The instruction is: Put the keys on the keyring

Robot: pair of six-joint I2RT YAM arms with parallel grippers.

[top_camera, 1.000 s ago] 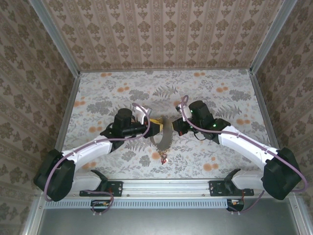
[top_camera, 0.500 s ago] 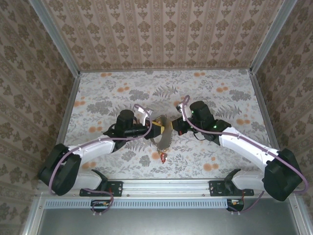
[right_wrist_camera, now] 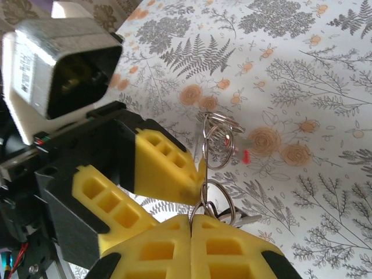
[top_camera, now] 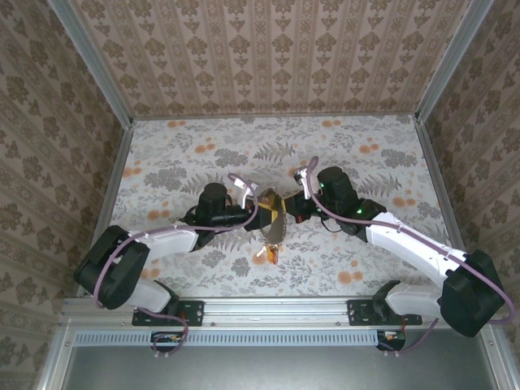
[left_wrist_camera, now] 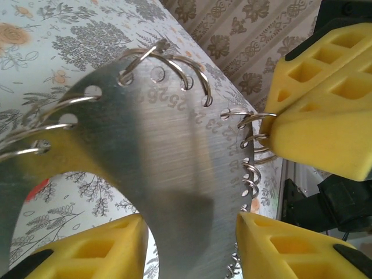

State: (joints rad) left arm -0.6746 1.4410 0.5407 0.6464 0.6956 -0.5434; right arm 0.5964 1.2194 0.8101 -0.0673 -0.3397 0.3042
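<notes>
Keyring [left_wrist_camera: 174, 157]: brushed-steel crescent, punched holes threaded with thin wire rings, mid floral table [top_camera: 390, 146] between both arms | left gripper [left_wrist_camera: 189, 229]: I see yellow honeycomb pads half-spread, bearing on both plate edges | right gripper [right_wrist_camera: 192, 224]: pads pressed together, pinching the ringed edge | keys [top_camera: 268, 254]: small red-and-brass cluster at the crescent's near end

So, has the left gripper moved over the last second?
Yes. The left gripper, holding the keyring, has shifted right, away from the table's left rail.
</notes>
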